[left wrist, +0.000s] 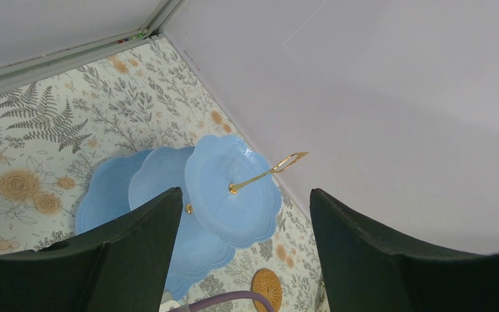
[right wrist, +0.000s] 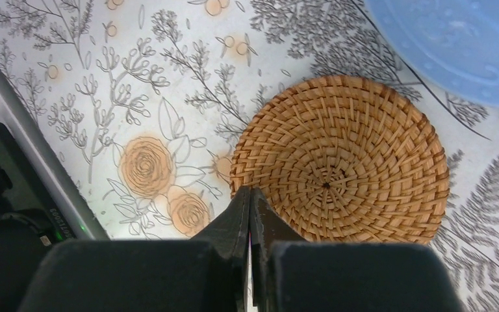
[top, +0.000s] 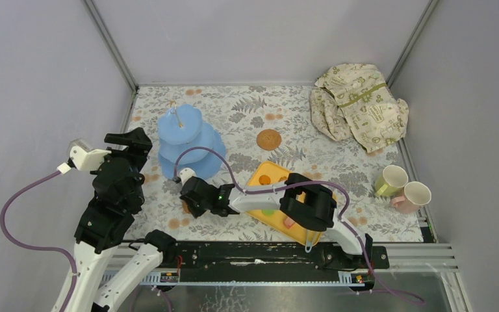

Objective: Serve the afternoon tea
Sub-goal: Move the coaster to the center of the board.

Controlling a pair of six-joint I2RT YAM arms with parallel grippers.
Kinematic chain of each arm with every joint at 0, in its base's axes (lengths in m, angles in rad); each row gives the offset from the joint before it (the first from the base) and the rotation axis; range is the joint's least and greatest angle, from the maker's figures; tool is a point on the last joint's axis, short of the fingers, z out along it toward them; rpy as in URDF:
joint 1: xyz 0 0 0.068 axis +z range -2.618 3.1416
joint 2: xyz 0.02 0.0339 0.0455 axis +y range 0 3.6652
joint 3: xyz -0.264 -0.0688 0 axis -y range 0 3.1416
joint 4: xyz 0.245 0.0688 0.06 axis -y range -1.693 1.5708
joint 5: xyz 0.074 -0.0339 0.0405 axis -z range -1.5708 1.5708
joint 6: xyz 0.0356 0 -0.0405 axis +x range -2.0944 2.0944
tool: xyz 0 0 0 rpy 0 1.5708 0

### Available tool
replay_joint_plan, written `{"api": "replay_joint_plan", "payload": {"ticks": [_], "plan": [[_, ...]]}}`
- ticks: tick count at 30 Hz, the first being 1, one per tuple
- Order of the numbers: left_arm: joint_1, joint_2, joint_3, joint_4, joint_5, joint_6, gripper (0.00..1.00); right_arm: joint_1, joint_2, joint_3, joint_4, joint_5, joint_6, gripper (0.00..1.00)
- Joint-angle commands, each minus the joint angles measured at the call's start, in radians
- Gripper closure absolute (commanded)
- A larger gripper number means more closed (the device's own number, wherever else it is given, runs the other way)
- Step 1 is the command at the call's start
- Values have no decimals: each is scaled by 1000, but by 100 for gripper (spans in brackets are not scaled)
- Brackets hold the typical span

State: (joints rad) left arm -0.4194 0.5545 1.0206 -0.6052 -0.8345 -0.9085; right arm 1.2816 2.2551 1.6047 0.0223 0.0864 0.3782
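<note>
Right gripper point(right wrist: 250, 195) pinched fully shut, tips at the near rim of a coaster point(right wrist: 341, 162); cannot tell whether gripping it.
Left gripper point(left wrist: 243, 195) spread wide, holding nothing, raised and aimed at the stand point(left wrist: 221, 169) near the left wall. Just beside the stand's base, that coaster; farther back, a second coaster point(top: 268, 139). Right of the stand, pastries point(top: 268, 212) on the tray point(top: 265, 170). Near the right wall, cups point(top: 390, 180) side by side.
</note>
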Motion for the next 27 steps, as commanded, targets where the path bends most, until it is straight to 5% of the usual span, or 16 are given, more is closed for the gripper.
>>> {"api": "replay_joint_plan", "payload": {"ticks": [1,16,27], "plan": [[-7,-4,7,41,-29,19,22,-16,-63,-99,-60,92,-2,100],[-7,-7,1,41,-21,15,22,-155,-199,-307,0,81,43,100],[-7,5,-5,47,-22,14,22,-337,-217,-299,5,13,25,100]]}}
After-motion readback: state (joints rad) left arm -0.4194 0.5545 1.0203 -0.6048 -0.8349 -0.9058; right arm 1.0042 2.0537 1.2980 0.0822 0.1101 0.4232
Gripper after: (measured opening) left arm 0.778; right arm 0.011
